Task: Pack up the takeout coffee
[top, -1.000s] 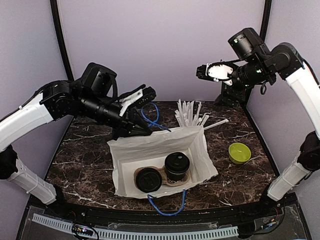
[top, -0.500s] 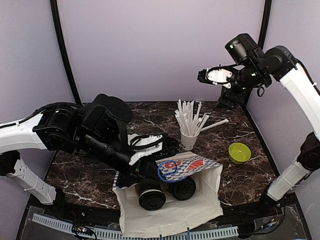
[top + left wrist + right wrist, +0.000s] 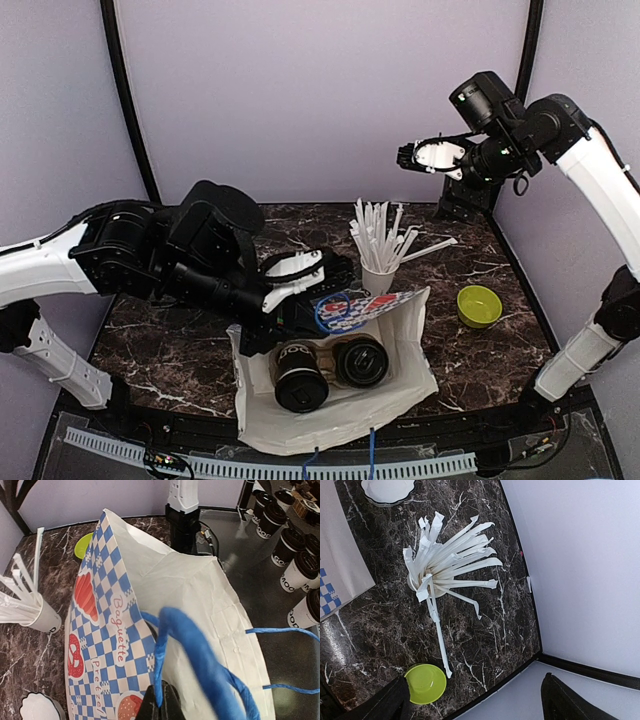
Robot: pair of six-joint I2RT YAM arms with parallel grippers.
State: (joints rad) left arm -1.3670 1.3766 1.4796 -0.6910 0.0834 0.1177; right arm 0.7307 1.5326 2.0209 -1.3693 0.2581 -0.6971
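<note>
Two black lidded coffee cups (image 3: 300,378) (image 3: 361,361) sit tilted in a brown carrier inside a white paper bag (image 3: 405,345) with a blue checked side. My left gripper (image 3: 312,312) is shut on the bag's blue rope handle (image 3: 335,318) at the bag's far rim. In the left wrist view the dark fingertips (image 3: 162,706) pinch the handle (image 3: 161,655) above the bag's printed side (image 3: 107,630); the cups are hidden there. My right gripper (image 3: 420,155) is open and empty, high above the table's back right, its fingers wide apart in the right wrist view (image 3: 480,705).
A white cup of wrapped straws (image 3: 378,280) stands just behind the bag, and also shows in the right wrist view (image 3: 427,575). A lime-green bowl (image 3: 479,305) sits at the right. The bag's second blue handle (image 3: 372,445) hangs over the near edge. Several other cups (image 3: 290,545) stand beyond the table.
My left gripper came down from the back left, already shut on the blue handle, and pulled the bag's rim along; the bag and cups shifted toward the near edge. The right arm barely moved.
</note>
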